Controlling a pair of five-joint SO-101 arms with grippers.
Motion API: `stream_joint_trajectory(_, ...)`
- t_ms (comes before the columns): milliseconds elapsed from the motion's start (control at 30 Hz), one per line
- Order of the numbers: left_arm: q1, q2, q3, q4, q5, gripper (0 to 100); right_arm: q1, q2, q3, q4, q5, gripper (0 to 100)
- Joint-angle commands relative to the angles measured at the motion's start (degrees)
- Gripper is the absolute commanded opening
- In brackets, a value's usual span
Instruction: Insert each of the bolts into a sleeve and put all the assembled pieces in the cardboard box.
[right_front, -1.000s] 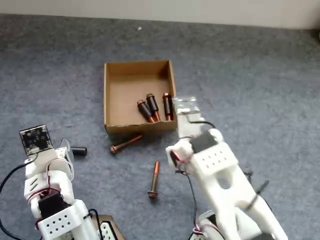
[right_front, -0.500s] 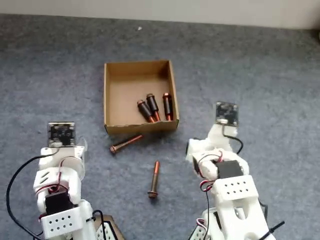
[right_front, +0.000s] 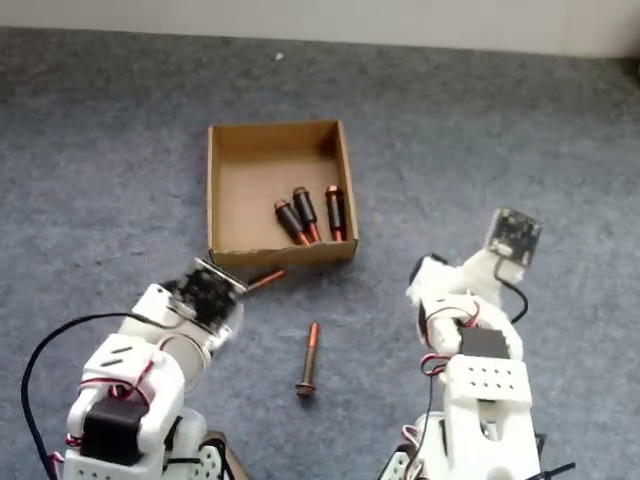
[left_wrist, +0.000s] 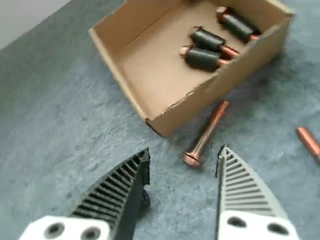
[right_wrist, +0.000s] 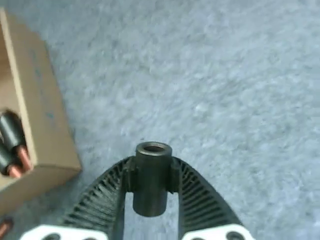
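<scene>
The left pincer (left_wrist: 183, 150) stands wide, its two ribbed black fingers (left_wrist: 125, 192) spread with nothing between them, low over the grey carpeted tabletop (right_front: 500, 130). Just ahead of its tips lies a loose copper-coloured metal bolt (left_wrist: 206, 131). The bolt's hex head is nearest the pincer. Its threaded shank points away toward the near wall of the open, square brown cardboard box (left_wrist: 240, 60) and ends right at that wall; whether it touches cannot be told. A second loose copper bolt (right_front: 309, 358) lies off to this pincer's right-arm side, between the two arms and well apart from the box.

Beyond the left pincer, inside the box, three sleeved bolts (left_wrist: 202, 57) lie side by side. Each is a copper bolt with a black sleeve round its shank, and all sit close to the wall nearest the pincer.

The right pincer (right_wrist: 151, 167) is narrow, clamped on a black cylindrical sleeve (right_wrist: 151, 185). The sleeve is gripped by its sides, and its open bore sticks out past the fingertips. The box stands apart from this pincer, on its left-arm side.
</scene>
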Motion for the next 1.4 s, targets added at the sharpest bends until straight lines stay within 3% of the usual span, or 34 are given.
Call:
stream_joint_trajectory(0, 2.1, 0.5, -2.8, 0.4, -4.5, 23, 4.1, -1.6, -1.0, -2.2, -3.2, 0.5)
stream_joint_trajectory(133, 2.1, 7.2, -3.8, 0.4, -9.3, 23, 7.4, -1.6, -1.1, -2.2, -3.7, 0.5)
stream_joint_trajectory(367, 5.8, 34.0, -15.3, 0.5, -15.4, 23, 12.4, -1.6, -1.1, -2.2, -3.8, 0.5)
stream_joint_trajectory(667, 20.0, 56.0, -20.5, 0.4, -38.1, 23, 21.2, -2.1, -1.5, -2.2, -9.0, 0.5)
stream_joint_trajectory(800, 23.8, 61.9, -22.5, 0.4, -44.5, 23, 24.7, -1.7, -3.5, -2.2, -9.0, 0.5)
stream_joint_trajectory(1100, 29.0, 75.2, -23.7, -11.0, -46.9, 23, 30.0, -2.1, -5.9, -2.1, -9.1, 0.5)
stream_joint_trajectory(1367, 35.0, 80.7, -23.8, -16.1, -46.9, 23, 31.3, -2.2, -6.5, -2.1, -9.1, 0.5)
